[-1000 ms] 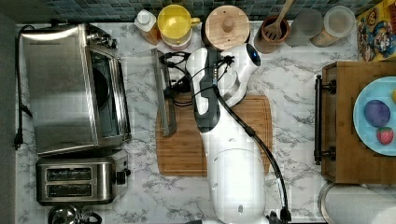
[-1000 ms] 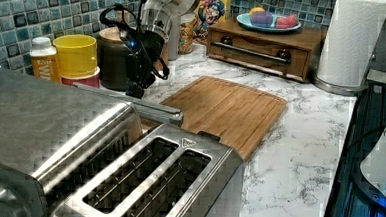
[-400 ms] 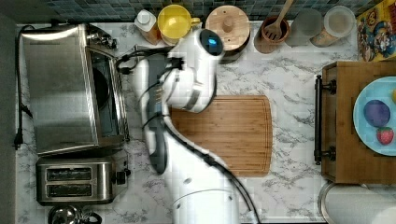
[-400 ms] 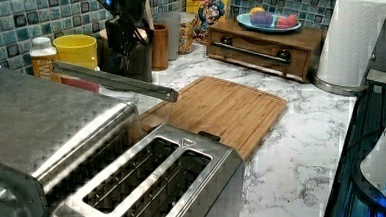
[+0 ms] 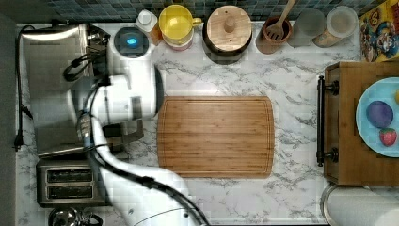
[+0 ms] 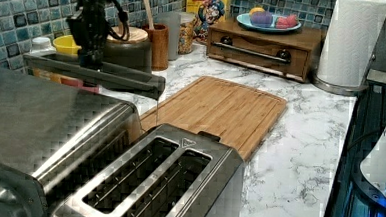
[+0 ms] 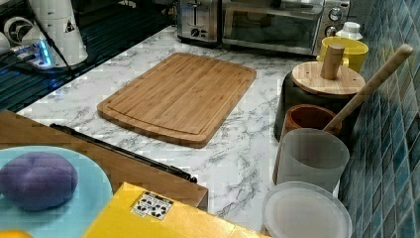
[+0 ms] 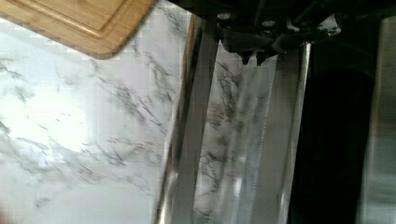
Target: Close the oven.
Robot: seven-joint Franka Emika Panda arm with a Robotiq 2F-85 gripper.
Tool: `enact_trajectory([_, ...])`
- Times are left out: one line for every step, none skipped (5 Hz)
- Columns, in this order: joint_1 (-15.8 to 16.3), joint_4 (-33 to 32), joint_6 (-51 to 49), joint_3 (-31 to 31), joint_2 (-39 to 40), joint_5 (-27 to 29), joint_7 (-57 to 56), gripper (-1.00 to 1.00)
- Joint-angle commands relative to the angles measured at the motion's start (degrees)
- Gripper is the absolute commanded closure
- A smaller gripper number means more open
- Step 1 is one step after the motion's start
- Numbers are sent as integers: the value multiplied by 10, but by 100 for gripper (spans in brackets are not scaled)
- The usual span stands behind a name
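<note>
1. The oven (image 5: 51,89) stands at the top view's left edge of the marble bench (image 5: 301,75), its door (image 6: 102,73) part-raised, handle bar jutting over the bench in the left view.
2. The gripper (image 6: 89,58) sits at the door's far end; the fingers are almost pressed together.
3. The white arm (image 5: 127,94) lies over the oven's front in the top view.
4. A two-slot toaster (image 5: 70,182) stands just beside the oven.
5. The cutting board (image 5: 215,136) lies flat, near the door's swing; bare marble surrounds it.
6. A yellow mug (image 5: 175,21), lidded canister (image 5: 229,28) and spoon crock (image 5: 275,29) line the tiled wall.
</note>
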Motion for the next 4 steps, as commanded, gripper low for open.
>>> enact_trajectory([98, -70, 157, -11, -90, -215, 206, 100])
enact_trajectory([118, -94, 179, -18, -134, -240, 259, 100])
enact_trajectory([139, -96, 179, -40, -160, -250, 269, 100])
enact_trajectory([111, -125, 196, -21, -210, -152, 198, 100])
